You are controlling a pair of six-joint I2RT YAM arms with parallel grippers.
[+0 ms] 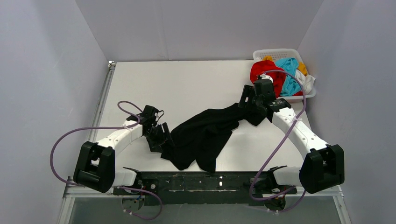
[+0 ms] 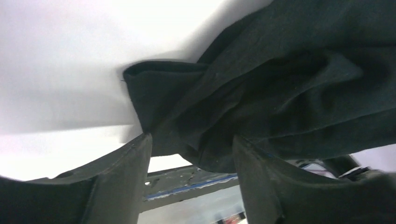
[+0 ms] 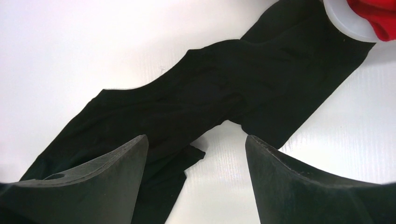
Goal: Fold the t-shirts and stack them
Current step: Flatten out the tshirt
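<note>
A large black t-shirt [image 1: 205,133] lies crumpled in a long diagonal band across the table, from near the front edge up to the right. My left gripper [image 1: 164,139] is at its lower-left end. In the left wrist view its jaws [image 2: 189,140] stand apart, with a bunched fold of the black t-shirt [image 2: 289,84] between the tips. My right gripper [image 1: 246,99] hovers open over the upper-right end. Bare table shows between its fingers [image 3: 196,140], and the black t-shirt [image 3: 224,88] spreads just beyond them. Red [image 1: 266,72], light blue [image 1: 289,79], white [image 1: 308,81] and orange-yellow [image 1: 302,67] t-shirts are heaped in the basket.
A white lattice basket [image 1: 261,55] sits at the table's back right corner, just behind my right gripper. Its rim [image 3: 341,18] and the red cloth [image 3: 378,14] show in the right wrist view. Grey walls close in the table on three sides. Purple cables loop from both arms.
</note>
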